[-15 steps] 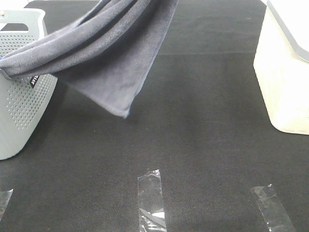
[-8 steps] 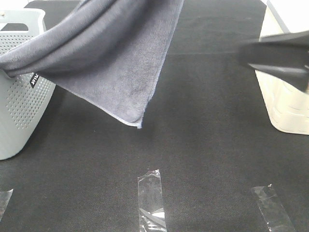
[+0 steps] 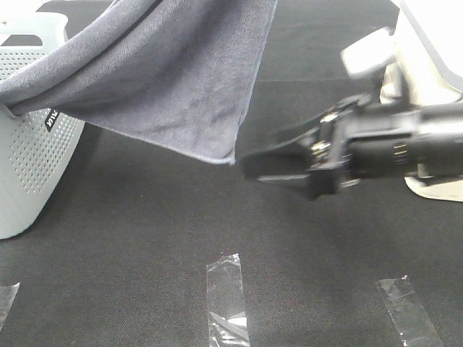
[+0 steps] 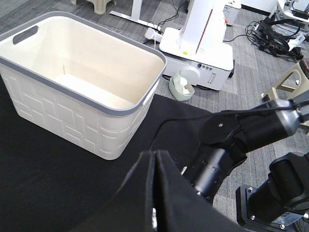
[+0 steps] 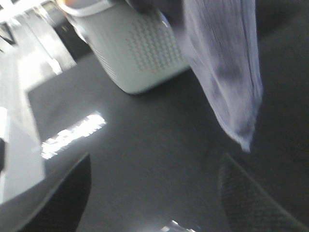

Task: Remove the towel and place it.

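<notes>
The slate-grey towel [image 3: 173, 87] is lifted off the pale perforated basket [image 3: 29, 159] and runs up out of the top of the exterior view. One end still lies over that basket's rim, and a corner hangs free at mid-table. My left gripper [image 4: 154, 159] is outside the exterior view; its wrist view shows black fingers pressed shut, with the pinched cloth hidden there. My right gripper [image 3: 258, 152] reaches in from the right, open, its tips just beside the hanging corner without touching it. In the right wrist view the towel [image 5: 227, 63] hangs ahead of the spread right gripper [image 5: 154, 193].
A cream basket [image 3: 427, 108] stands at the right edge and is seen empty in the left wrist view [image 4: 82, 77]. Clear tape strips [image 3: 226, 296] [image 3: 409, 311] lie on the black mat near the front. The right arm [image 4: 231, 140] crosses the mat's right side.
My right gripper has swept in from the right edge to the towel's hanging corner. The towel has spread out, and its free corner has shifted right.
</notes>
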Available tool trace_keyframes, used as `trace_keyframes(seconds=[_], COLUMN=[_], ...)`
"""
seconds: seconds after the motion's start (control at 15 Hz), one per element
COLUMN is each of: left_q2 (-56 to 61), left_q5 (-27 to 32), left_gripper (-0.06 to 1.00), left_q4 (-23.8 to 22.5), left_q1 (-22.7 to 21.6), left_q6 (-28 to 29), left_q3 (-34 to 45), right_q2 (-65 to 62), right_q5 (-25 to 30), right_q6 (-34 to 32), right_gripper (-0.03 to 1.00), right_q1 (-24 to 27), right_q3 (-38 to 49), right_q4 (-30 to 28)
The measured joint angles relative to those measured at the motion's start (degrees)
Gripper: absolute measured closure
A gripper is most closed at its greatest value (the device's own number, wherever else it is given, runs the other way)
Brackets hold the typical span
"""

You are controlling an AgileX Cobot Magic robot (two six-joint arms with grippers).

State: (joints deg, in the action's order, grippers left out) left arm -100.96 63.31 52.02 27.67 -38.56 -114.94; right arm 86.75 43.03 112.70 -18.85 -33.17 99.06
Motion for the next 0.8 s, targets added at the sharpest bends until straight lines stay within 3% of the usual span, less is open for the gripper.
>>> trace_keyframes(seconds=[0.13,0.4,0.8], left_q2=[0.0,0.0,0.0], left_q5=[-0.2,-0.4,-1.7], left_gripper=[0.94,0.94,0.94], left_q4=[0.1,0.2,0.2], left_q1=[0.0,0.0,0.0], left_q6=[0.0,0.0,0.0], left_q3=[0.0,0.0,0.0], right_q2=[4.5,11.0,22.1], right_q5=[-3.0,-3.1,7.0], right_q6=[0.0,0.0,0.1], right_gripper=[0.27,0.27,0.27], right_q1=[-0.6,-0.6,-0.8], right_q3=[-2.9,-8.5,-14.7], right_q4=[0.1,0.2,0.8])
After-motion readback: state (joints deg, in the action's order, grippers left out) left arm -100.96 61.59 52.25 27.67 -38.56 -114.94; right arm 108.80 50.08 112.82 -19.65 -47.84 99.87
